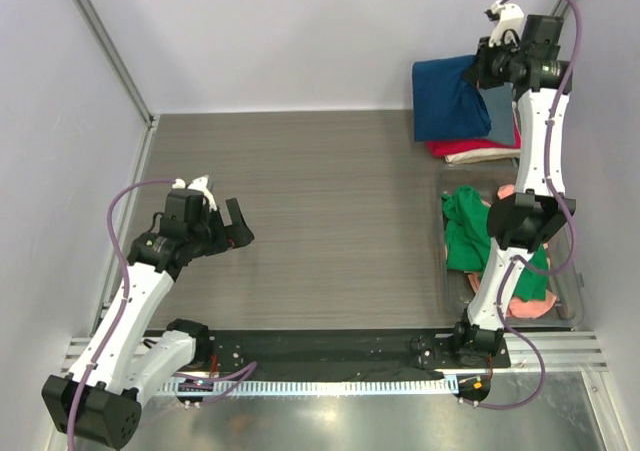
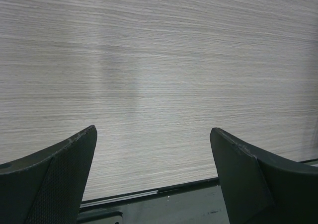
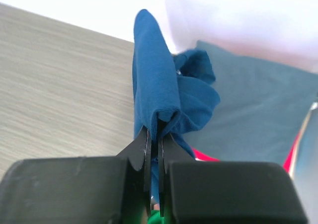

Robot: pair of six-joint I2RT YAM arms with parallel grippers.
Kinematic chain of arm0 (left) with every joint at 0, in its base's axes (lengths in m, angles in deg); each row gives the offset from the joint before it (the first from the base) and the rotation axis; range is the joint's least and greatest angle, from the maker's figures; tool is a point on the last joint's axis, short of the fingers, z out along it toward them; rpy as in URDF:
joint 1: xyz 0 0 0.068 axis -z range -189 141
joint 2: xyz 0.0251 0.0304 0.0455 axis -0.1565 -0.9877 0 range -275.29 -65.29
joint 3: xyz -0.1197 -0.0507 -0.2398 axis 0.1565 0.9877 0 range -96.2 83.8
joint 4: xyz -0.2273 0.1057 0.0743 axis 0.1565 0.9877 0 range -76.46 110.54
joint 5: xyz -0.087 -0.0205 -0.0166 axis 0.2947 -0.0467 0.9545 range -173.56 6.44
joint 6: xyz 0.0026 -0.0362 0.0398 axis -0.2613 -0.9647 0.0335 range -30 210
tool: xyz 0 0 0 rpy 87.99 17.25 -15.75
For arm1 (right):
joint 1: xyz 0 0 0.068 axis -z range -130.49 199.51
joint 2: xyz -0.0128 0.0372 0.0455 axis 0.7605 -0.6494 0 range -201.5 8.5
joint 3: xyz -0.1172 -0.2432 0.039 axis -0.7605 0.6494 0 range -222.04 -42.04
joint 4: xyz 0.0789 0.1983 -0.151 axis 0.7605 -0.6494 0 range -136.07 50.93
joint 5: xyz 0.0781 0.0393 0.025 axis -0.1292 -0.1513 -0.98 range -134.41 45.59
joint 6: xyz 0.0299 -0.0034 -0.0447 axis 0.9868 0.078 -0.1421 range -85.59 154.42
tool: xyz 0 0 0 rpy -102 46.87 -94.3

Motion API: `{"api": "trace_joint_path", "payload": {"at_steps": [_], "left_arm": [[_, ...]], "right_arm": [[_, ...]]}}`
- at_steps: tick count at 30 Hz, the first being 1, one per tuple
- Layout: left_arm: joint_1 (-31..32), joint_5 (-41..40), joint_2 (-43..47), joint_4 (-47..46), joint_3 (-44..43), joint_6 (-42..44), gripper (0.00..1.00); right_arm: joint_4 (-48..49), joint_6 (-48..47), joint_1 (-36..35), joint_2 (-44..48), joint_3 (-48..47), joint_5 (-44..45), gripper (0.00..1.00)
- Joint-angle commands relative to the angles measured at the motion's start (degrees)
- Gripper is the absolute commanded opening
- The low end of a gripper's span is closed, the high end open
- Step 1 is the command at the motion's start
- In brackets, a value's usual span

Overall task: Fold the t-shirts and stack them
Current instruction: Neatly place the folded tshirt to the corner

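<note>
A grey wood-grain table (image 1: 330, 201) fills the space, closed in by plain white walls (image 1: 280, 31), with a slanting metal post (image 1: 105, 46) running down the left corner. A clear plastic bin (image 1: 441, 271) sits on the right side of the table. A black strip (image 1: 330, 343) lies along its near edge.

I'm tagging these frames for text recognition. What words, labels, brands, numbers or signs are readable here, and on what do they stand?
None can be read. The blue t-shirt pinched in the right gripper shows only plain cloth, no print facing a camera. The folded stack and the green t-shirt bear no visible lettering. The left gripper, open, hangs over unmarked table.
</note>
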Motion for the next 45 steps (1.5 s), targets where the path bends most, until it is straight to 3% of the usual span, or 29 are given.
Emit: {"api": "trace_joint_path", "payload": {"at_steps": [1,21,33,42,43,44,45], "left_arm": [[0.0,0.8,-0.3,-1.9,0.1,0.7,0.95],[0.0,0.7,-2.2,-1.7,0.3,0.4,0.94],[0.8,0.1,-3.3,-1.6,0.3,0.2,0.94],[1.0,-0.6,-4.7,-1.4,0.2,0.0,0.95],[1.0,-0.6,-4.9,-1.3,0.2,0.0,0.95],[1.0,-0.6,-5.1,-1.2,0.1,0.0,0.95],[0.9,-0.6,-5.1,-1.2,0.0,0.0,0.95]], "right_arm": [[3.2,0.4,1.2,0.3,-4.6,-2.7,0.01],[9.2,0.6,7.5,-6.7,-6.5,-6.5,0.01],[28.9,-1.5,10.3,-18.0,-6.7,-7.6,0.01],[48.0,-5.7,10.5,-26.1,-1.6,7.7,0.01],[49.6,-4.5,10.7,-26.9,-1.6,8.9,0.06],[52.8,-3.1,10.9,-27.6,-1.3,11.5,0.22],[54.8,-2.0,11.0,-28.1,-0.8,12.4,0.53]]}}
